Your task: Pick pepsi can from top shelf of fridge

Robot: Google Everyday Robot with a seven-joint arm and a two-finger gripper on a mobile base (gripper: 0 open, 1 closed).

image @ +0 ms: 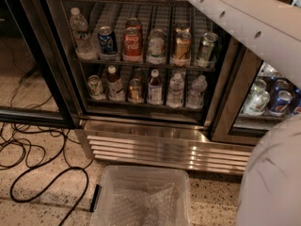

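The blue pepsi can [107, 40] stands upright on a wire shelf [141, 63] inside the fridge [221, 102], second from the left. A water bottle [81, 32] is on its left and a red Coca-Cola can [132, 44] on its right. A gold-brown can [182, 46] stands further right on the same shelf. Another shelf above holds bottles, cut off by the frame's top edge. My white arm [244, 22] crosses the upper right corner, in front of the fridge. My gripper is out of view.
A clear plastic bin [141, 199] sits on the floor in front of the louvred base grille [164, 147]. Black cables [42, 173] loop on the floor at left. The open glass door [28, 69] is at left. My white body [273, 182] fills the lower right. More blue cans [281, 101] are behind the right door.
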